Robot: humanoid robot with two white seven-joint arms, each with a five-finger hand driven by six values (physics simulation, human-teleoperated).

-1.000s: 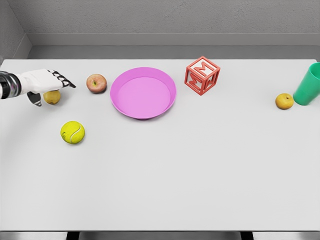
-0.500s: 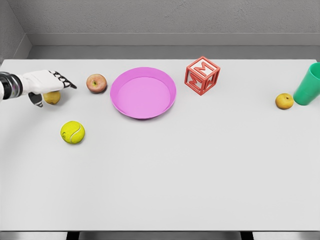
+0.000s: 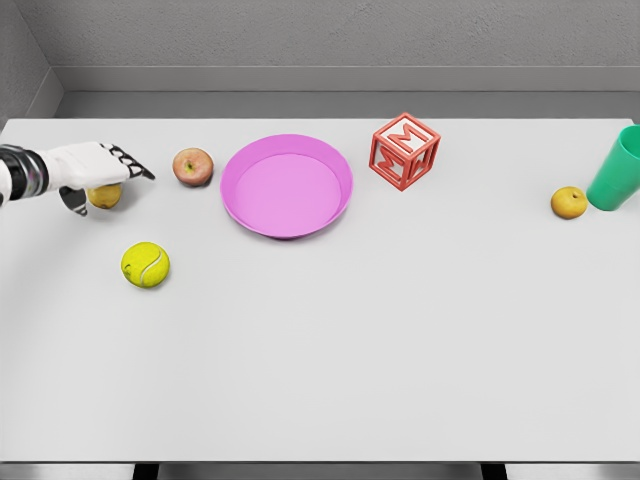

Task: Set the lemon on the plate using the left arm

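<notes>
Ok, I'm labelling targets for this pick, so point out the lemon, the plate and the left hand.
lemon (image 3: 104, 196): head view, on its visible yellow lower side under the hand.
plate (image 3: 337, 166): head view, on its pink right rim.
left hand (image 3: 90, 165): head view, on the white back of the hand.

An apple (image 3: 193, 166), tennis ball (image 3: 146, 265), red block (image 3: 405, 150), orange (image 3: 568, 202) and green cup (image 3: 617, 171) sit apart.

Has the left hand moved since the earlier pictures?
Yes, slightly. The left hand has drifted left, away from the apple, which stays in place. It is over the lemon.
</notes>
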